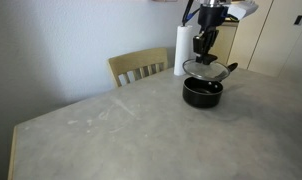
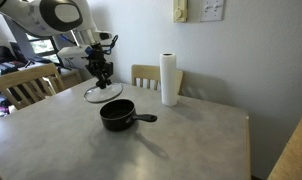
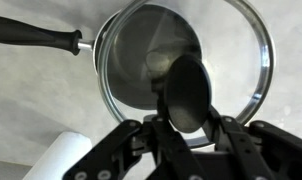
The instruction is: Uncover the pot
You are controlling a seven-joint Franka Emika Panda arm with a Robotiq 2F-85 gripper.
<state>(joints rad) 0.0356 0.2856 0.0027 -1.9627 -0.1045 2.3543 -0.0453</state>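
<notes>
The small black pot (image 1: 202,93) stands on the table with its long handle (image 2: 145,118) pointing sideways; it also shows in an exterior view (image 2: 116,115). My gripper (image 1: 204,55) is shut on the dark knob of the round glass lid (image 1: 206,68) and holds the lid a little above the pot, off to one side (image 2: 102,94). In the wrist view the knob (image 3: 187,92) sits between the fingers, the lid's metal rim (image 3: 261,70) rings it, and the pot (image 3: 141,50) with its handle (image 3: 36,35) shows through the glass below.
A white paper-towel roll (image 2: 170,79) stands behind the pot; it also shows in an exterior view (image 1: 181,50). Wooden chairs (image 1: 139,66) (image 2: 21,85) stand at the table's edges. The grey tabletop (image 1: 111,130) stretches toward the front.
</notes>
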